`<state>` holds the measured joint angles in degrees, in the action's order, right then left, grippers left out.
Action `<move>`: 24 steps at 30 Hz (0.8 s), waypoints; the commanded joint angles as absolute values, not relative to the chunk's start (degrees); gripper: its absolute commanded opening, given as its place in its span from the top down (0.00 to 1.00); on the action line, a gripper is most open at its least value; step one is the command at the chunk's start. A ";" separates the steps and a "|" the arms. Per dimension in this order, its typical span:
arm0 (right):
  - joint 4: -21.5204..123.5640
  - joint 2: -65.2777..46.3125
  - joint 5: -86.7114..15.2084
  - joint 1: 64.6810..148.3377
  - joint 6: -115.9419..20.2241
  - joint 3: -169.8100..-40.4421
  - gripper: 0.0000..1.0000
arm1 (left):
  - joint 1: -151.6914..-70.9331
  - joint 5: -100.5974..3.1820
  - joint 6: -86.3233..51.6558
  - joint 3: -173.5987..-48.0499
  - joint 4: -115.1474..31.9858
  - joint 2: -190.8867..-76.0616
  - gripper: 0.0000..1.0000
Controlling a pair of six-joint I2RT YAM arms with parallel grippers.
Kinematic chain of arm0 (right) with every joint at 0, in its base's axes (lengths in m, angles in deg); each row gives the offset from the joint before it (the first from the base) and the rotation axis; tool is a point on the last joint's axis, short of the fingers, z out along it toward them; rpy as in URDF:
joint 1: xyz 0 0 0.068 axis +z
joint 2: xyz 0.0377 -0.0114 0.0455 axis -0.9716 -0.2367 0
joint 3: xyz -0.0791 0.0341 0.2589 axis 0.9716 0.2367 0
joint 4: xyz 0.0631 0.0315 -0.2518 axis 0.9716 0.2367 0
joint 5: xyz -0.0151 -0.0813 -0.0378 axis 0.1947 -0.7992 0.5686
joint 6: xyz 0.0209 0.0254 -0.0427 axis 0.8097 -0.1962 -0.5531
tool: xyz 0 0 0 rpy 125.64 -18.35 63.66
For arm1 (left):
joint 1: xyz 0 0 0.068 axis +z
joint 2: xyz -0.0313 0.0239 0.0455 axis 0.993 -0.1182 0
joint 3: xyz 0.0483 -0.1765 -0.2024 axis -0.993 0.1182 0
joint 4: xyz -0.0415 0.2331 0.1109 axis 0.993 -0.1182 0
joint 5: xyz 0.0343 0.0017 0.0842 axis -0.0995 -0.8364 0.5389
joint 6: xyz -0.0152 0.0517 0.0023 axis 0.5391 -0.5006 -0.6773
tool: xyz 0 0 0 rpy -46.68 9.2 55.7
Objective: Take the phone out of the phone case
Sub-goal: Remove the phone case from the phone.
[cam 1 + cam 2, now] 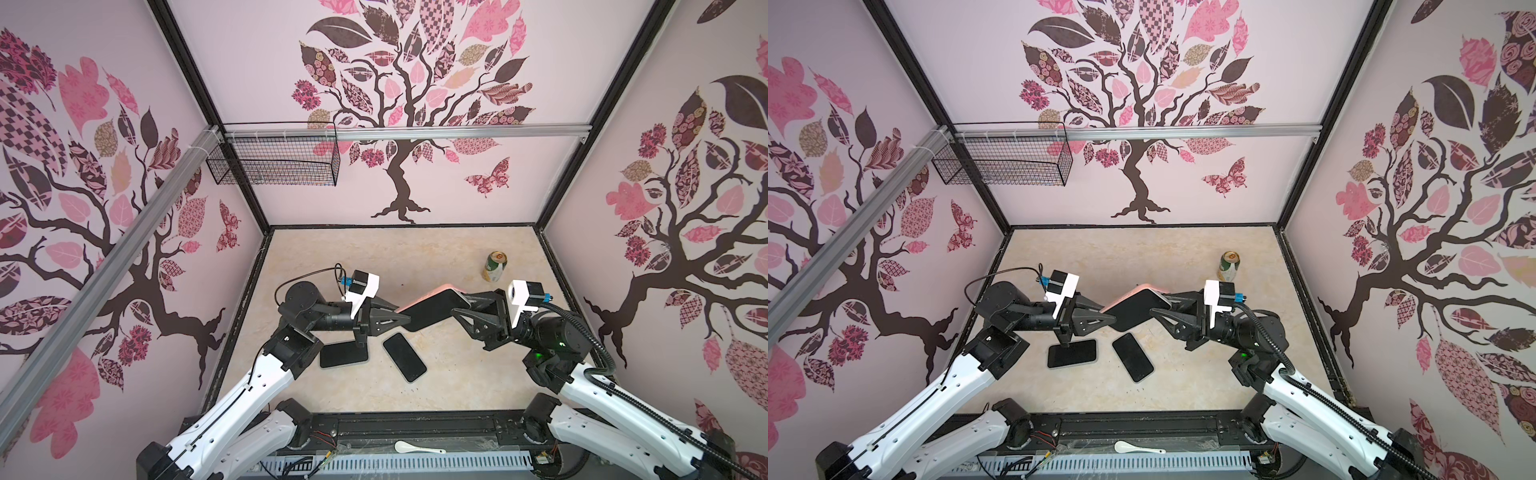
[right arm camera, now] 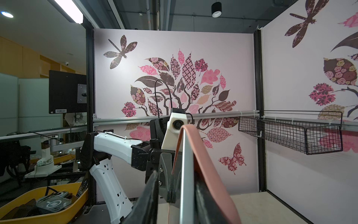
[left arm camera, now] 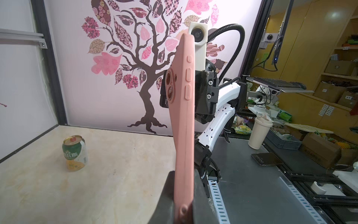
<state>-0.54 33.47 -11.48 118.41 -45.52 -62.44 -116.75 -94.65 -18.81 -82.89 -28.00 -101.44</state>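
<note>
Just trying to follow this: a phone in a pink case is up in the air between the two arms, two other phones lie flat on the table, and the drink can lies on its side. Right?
No, the drink can stands upright, as the left wrist view shows. The rest is right: pink-cased phone up in the air, two other phones flat on the table.
</note>
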 commanded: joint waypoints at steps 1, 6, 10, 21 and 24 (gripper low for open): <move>0.81 32.83 -3.39 120.29 -46.29 -64.38 0.75 | -116.52 -87.95 -15.95 -82.37 -22.33 -101.43 1.00; 3.28 32.86 -2.52 120.27 -48.72 -64.97 0.97 | -116.50 -87.37 -15.92 -82.26 -23.03 -101.64 1.00; 3.45 33.12 -3.76 120.33 -48.72 -64.81 1.00 | -116.44 -86.86 -16.82 -82.50 -25.56 -101.31 1.00; 30.95 37.63 -13.85 120.21 -70.78 -69.61 1.00 | -116.51 -78.19 -22.93 -86.07 -45.67 -97.80 0.33; 41.95 37.56 -17.05 120.13 -81.20 -71.68 1.00 | -116.49 -75.88 -25.95 -87.42 -51.53 -97.12 0.28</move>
